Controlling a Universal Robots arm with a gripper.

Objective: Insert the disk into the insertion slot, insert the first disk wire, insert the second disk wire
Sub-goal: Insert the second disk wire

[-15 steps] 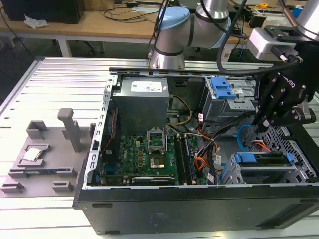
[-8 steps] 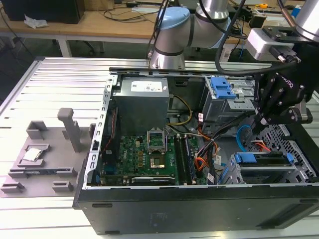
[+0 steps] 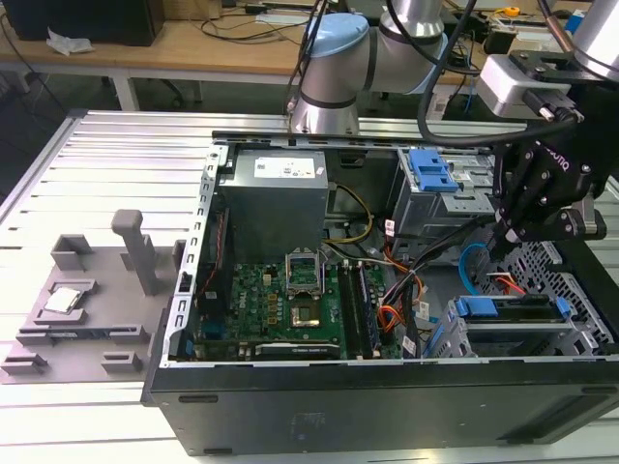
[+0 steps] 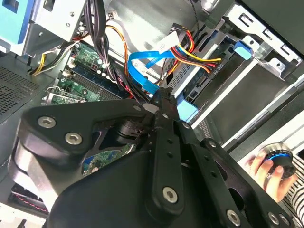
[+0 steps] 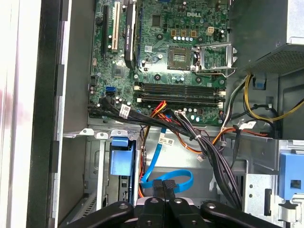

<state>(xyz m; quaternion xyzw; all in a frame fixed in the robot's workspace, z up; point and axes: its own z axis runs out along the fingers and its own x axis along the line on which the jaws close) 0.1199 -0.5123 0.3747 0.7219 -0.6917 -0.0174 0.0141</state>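
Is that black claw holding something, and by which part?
Yes. The gripper is shut on the blue flat wire, pinching it between its fingertips near one end; the rest loops free.

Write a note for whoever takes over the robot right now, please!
Gripper: shut on the blue cable, hanging close over the disk.
Disk: lying in its slot, blue frame and all.
Done: disk is in.
Left: the two wires. The blue cable's end is at the fingertips and looks not yet plugged in. I can't tell whether the coloured wire bundle is plugged in.
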